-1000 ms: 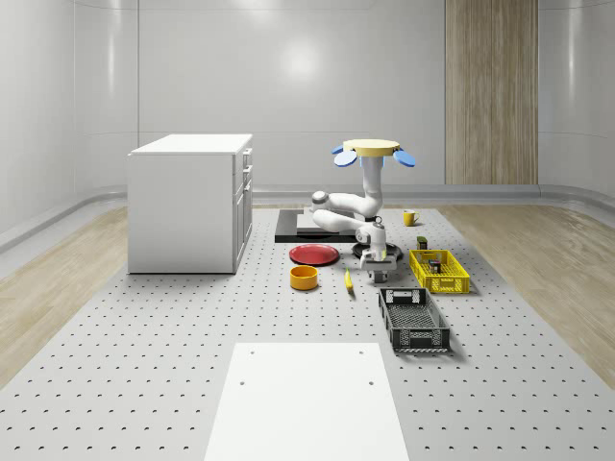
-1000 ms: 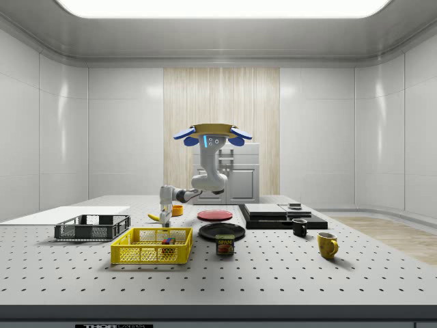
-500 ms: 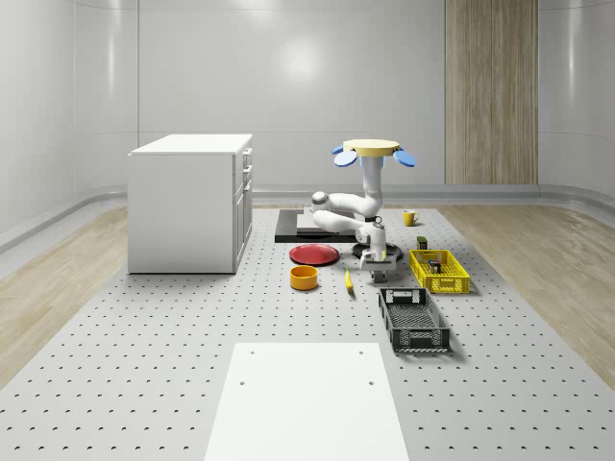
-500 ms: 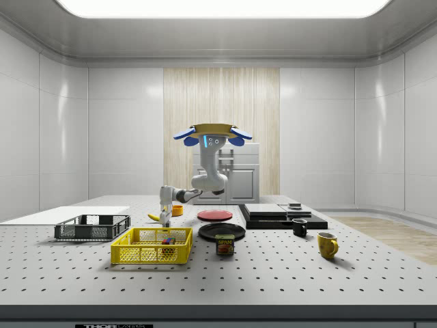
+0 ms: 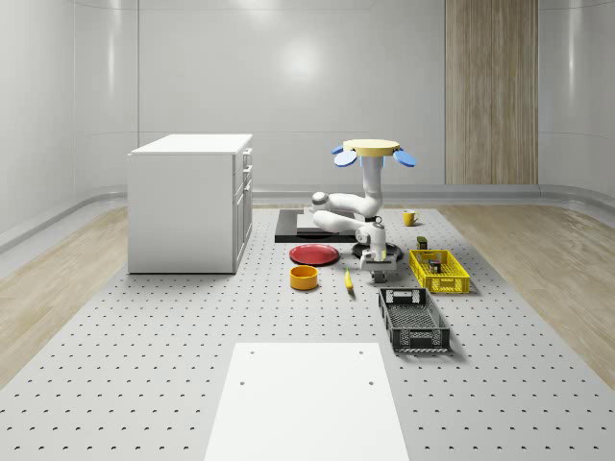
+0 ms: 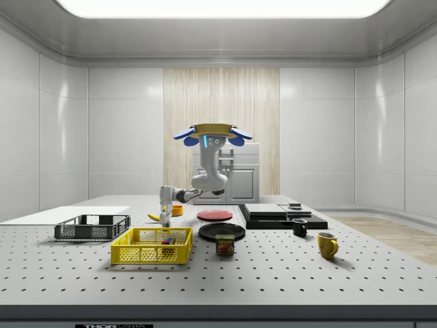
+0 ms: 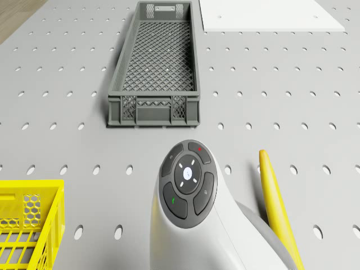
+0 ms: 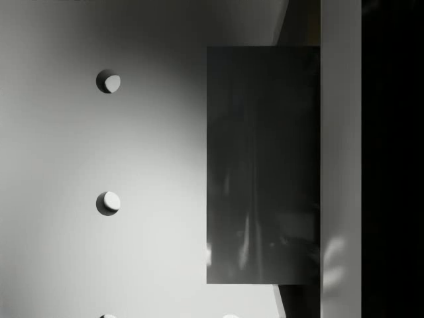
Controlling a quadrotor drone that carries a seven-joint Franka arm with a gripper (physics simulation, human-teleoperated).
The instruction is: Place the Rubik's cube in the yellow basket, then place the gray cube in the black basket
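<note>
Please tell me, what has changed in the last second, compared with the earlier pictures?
The pincer's fingers have closed in. The drone hovers in the same place, and the pincer hangs low over the table between the yellow basket and the banana, as before. The Rubik's cube lies in the yellow basket, and the black basket holds nothing.

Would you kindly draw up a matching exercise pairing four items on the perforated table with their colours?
Things:
1. plate
2. bowl
3. banana
4. long basket

Colours:
a. yellow
b. red
c. dark gray
d. orange

Pairs: 1-b, 2-d, 3-a, 4-c
</note>
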